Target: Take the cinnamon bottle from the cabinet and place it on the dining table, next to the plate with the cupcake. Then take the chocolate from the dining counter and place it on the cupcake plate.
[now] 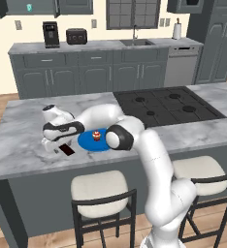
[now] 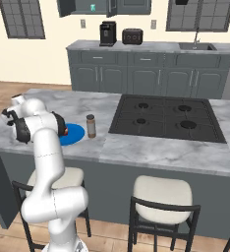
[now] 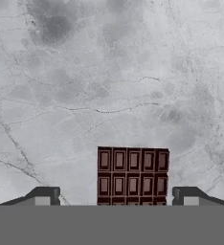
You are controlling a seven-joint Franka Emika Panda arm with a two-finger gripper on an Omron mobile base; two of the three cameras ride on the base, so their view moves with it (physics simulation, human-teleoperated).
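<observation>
Pincer low over the chocolate at the left end of the marble desk.

From the left in the left base view: the pincer (image 1: 54,145) points down at the desk (image 1: 23,140), with the chocolate (image 1: 66,150) lying flat just beside it and close to the blue plate (image 1: 89,142), which carries the cupcake (image 1: 96,136). In the hand view the fingertips (image 3: 47,195) stand spread, one on each side of the chocolate (image 3: 132,174), with a gap between each tip and the bar. In the right base view the plate (image 2: 73,134) lies left of the cinnamon bottle (image 2: 91,126), upright just beside its rim; the black cooktop (image 2: 168,118) sits further right.
</observation>
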